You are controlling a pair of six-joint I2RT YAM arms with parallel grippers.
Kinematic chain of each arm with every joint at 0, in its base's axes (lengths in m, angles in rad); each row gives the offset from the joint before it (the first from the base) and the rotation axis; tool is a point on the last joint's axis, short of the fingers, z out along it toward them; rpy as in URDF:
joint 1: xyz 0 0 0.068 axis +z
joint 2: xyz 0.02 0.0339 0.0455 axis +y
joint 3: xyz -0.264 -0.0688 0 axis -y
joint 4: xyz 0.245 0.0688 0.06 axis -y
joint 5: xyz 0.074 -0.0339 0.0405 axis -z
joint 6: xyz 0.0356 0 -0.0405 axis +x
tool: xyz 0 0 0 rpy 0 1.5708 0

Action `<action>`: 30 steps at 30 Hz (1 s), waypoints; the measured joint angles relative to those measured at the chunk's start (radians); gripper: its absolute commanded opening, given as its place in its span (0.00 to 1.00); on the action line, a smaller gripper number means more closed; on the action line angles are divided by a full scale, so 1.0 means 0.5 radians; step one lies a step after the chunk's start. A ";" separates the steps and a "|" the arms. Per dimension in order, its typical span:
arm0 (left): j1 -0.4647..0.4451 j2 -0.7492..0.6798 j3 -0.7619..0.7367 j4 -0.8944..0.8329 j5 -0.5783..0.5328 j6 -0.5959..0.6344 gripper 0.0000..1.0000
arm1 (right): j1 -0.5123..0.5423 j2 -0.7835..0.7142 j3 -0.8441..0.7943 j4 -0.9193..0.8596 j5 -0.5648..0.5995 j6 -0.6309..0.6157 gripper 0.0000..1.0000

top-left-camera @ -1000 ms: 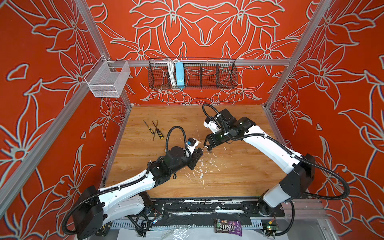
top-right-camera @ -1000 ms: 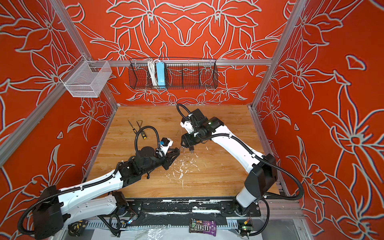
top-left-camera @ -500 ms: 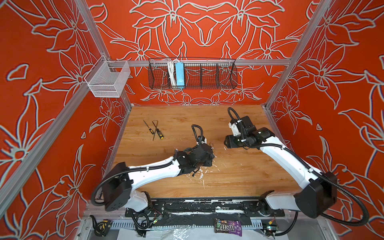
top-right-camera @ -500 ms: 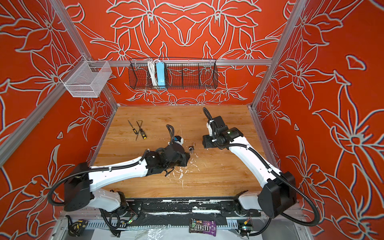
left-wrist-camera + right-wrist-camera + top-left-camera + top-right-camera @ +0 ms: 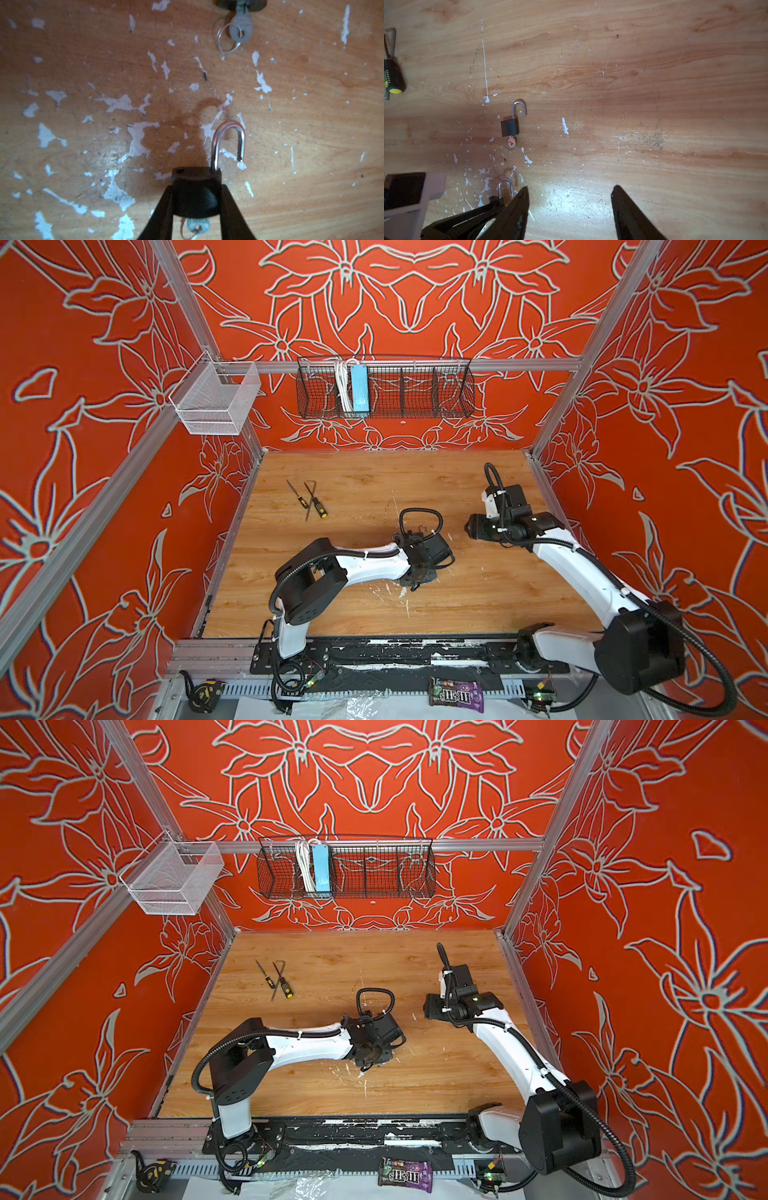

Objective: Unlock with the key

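In the left wrist view my left gripper (image 5: pixel 196 188) is shut on a small black padlock (image 5: pixel 193 178). Its steel shackle (image 5: pixel 228 135) stands swung open, and a key (image 5: pixel 197 225) on a ring sticks out of its underside between the fingers. A second black padlock (image 5: pixel 509 129) lies flat on the wood, shackle open too, with a key (image 5: pixel 510 143) in it. My right gripper (image 5: pixel 569 193) hovers open over bare wood beside the held padlock's shackle (image 5: pixel 505 186), with nothing between its fingers. In both top views the left gripper (image 5: pixel 419 568) (image 5: pixel 370 1052) is low at mid-table and the right gripper (image 5: pixel 471 526) (image 5: pixel 428 1006) is to its right.
Two screwdrivers (image 5: pixel 318 506) and a hex key (image 5: pixel 309 497) lie at the table's far left. The wooden tabletop (image 5: pixel 374 472) is flecked with white chips. A wire basket (image 5: pixel 384 389) and a mesh bin (image 5: pixel 216 400) hang on the walls.
The left arm has swung toward the middle with the padlock in its jaws. The right arm has pulled back to the right, and its jaws have opened wider.
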State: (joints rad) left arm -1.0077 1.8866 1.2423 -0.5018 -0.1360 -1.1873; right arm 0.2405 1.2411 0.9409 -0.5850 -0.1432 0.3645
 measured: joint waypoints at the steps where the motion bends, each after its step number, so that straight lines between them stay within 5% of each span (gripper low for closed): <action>1: 0.003 0.002 0.000 0.002 0.014 -0.019 0.19 | -0.006 0.000 -0.007 0.014 -0.006 0.002 0.64; 11: 0.019 0.062 0.039 0.020 0.092 -0.081 0.64 | -0.036 0.001 -0.050 0.082 -0.054 0.008 0.64; 16: 0.041 0.012 0.021 0.032 0.106 -0.067 0.98 | -0.037 -0.017 -0.074 0.121 -0.024 0.008 0.66; 22: 0.154 -0.413 -0.095 -0.104 -0.071 0.075 0.97 | -0.147 -0.195 -0.222 0.272 0.301 0.008 0.75; 25: 0.414 -0.781 -0.150 -0.182 -0.204 0.226 0.98 | -0.263 -0.277 -0.375 0.461 0.563 0.008 0.86; 30: 1.186 -1.360 -0.533 -0.043 -0.610 0.668 0.98 | -0.417 -0.168 -0.685 0.927 0.932 -0.080 0.97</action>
State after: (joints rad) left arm -0.4145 1.2068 0.9760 -0.5232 -0.4408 -0.8532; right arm 0.0319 1.1572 0.5983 -0.1215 0.3225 0.3244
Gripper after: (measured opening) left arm 0.978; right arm 0.970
